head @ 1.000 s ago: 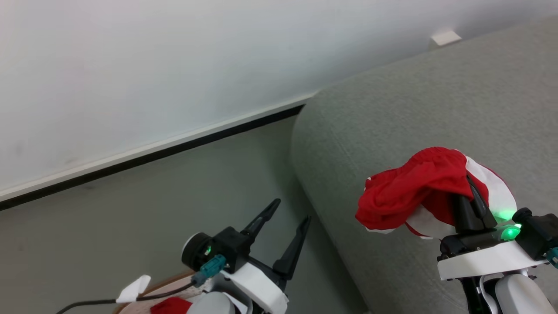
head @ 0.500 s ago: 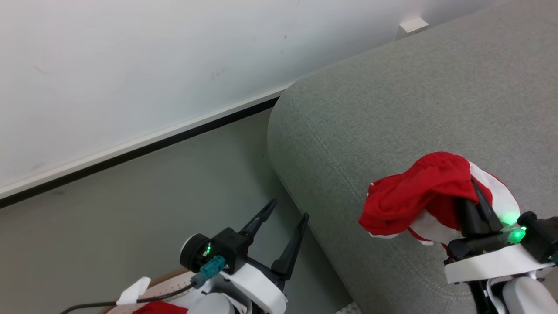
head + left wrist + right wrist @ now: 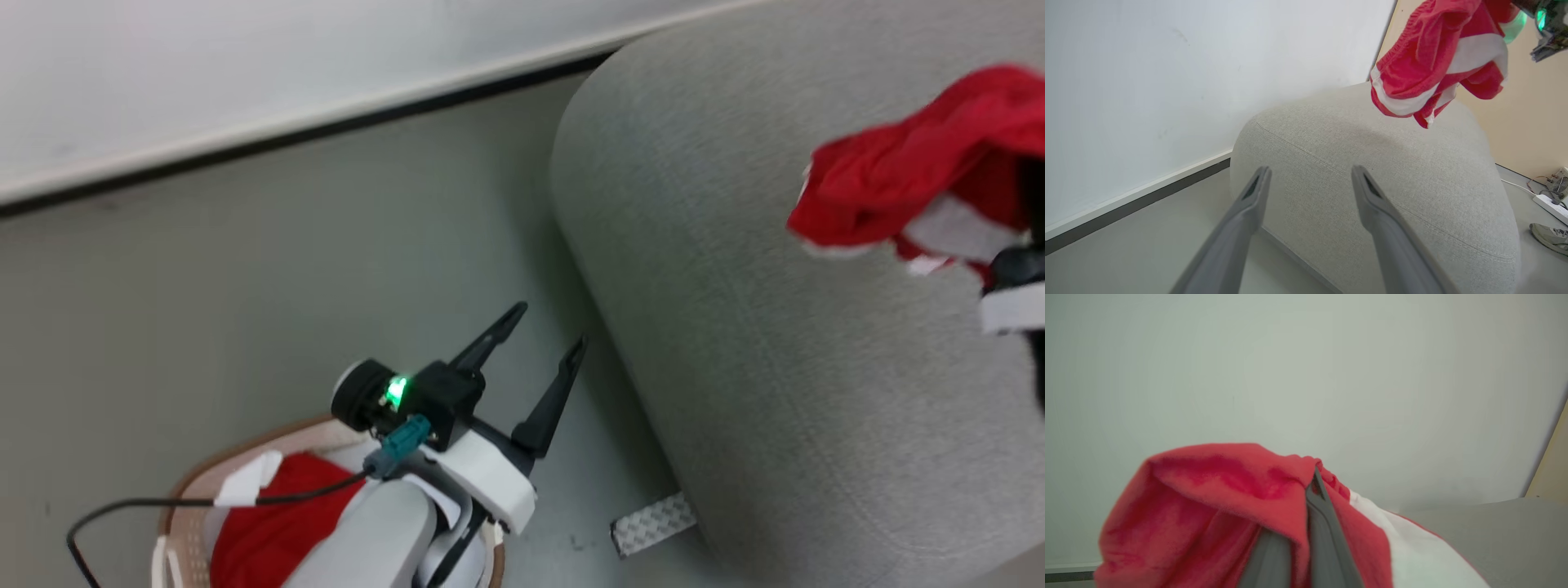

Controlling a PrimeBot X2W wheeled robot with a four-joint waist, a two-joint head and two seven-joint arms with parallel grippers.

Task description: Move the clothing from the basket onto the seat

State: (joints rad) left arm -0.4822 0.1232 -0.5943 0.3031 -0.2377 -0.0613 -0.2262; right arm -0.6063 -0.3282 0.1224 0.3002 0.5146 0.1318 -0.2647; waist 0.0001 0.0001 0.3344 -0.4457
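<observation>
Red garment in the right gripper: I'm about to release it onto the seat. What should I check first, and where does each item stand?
1. Grip: fingers of the right gripper shut on the red garment: ok.
2. Position: red garment above the seat: ok.
3. Height: low enough for a gentle release: cannot tell; it hangs clear of the seat.
4. Other arm: left gripper open, empty, aside from the drop spot: ok.
5. Load: basket emptied: not ok; red clothing lies inside.
</observation>
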